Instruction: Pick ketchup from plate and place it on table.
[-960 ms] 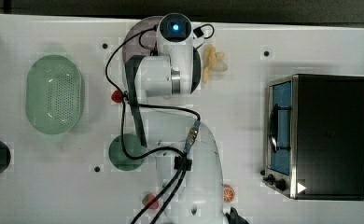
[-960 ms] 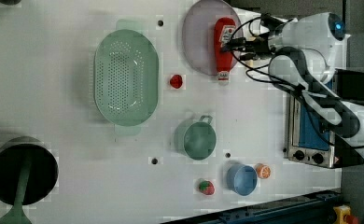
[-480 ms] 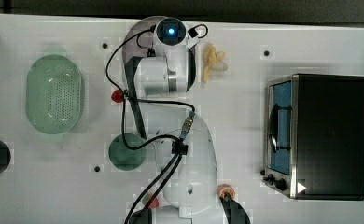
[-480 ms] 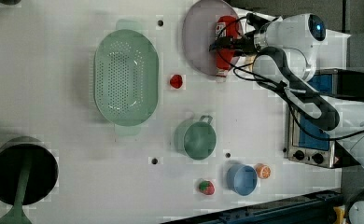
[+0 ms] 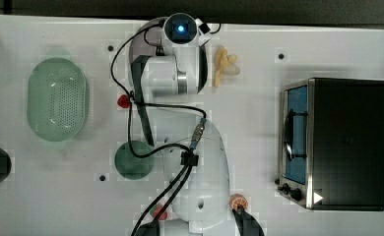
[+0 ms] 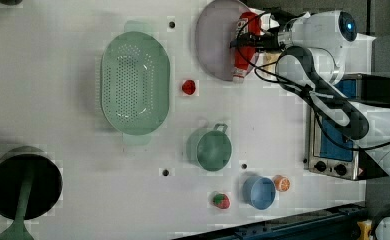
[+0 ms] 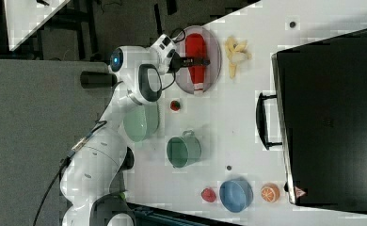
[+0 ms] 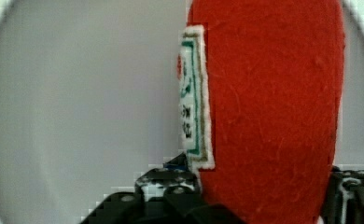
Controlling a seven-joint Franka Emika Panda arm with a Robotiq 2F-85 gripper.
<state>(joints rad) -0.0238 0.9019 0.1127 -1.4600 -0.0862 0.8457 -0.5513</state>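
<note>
The ketchup [image 7: 196,61] lies flat on the plate [image 7: 214,44] near the top centre of the right view, its whitish cap end pointing down the frame towards the plate's lower rim. In the left view the ketchup sits along the right side of the plate [image 6: 214,42], at the top of the frame, with its cap end at or just past the lower rim.

The gripper [image 7: 195,61] reaches in from the right view's left and lies across the bottle's middle. In the wrist view the red body of the ketchup [image 8: 269,107] stands between the two dark fingers [image 8: 171,186], one on each side and close against it. The fingers look to be at the bottle's flanks, but whether they are already pressing firmly cannot be told.

The step in hand appears to be the grasp itself; the bottle has not left the plate. The surface looks soft and fuzzy, so it may squash under the squeeze and slip or swivel once raised. A grip off the middle could let the heavier end droop and drag on the plate's rim. The bananas [image 7: 235,54] lie just beside the plate, so a drop on that side could land on them rather than on the table [image 7: 228,117].
</note>
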